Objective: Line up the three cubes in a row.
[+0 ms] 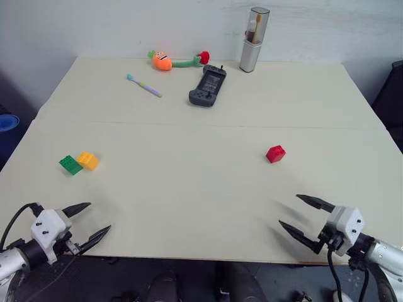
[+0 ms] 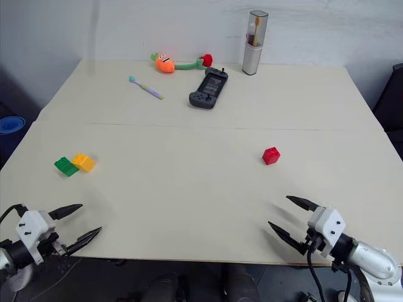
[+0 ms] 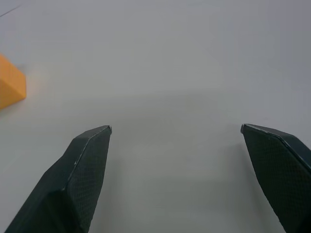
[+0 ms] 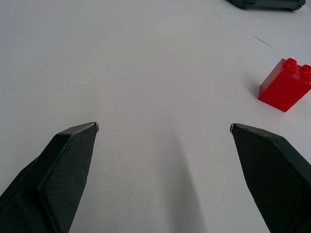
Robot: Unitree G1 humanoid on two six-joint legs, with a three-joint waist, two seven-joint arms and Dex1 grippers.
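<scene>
Three cubes lie on the pale table [image 1: 189,182]. The green cube [image 1: 70,165] and the orange-yellow cube [image 1: 88,161] sit touching side by side at the left. The red cube [image 1: 275,153] stands alone at the right, also seen as the red cube [image 4: 285,85] in the right wrist view. An orange-yellow cube [image 3: 9,88] edge shows in the left wrist view. My left gripper [image 1: 90,221] hovers open at the table's near left edge, below the green and orange pair. My right gripper [image 1: 298,214] is open at the near right edge, short of the red cube. Neither holds anything.
At the far side lie a black game controller [image 1: 208,87], a toothbrush [image 1: 143,85], an orange carrot plush toy [image 1: 170,60] and an upright grey toothbrush case [image 1: 254,39]. A seam crosses the table's middle. A blue object [image 1: 6,122] sits off the left edge.
</scene>
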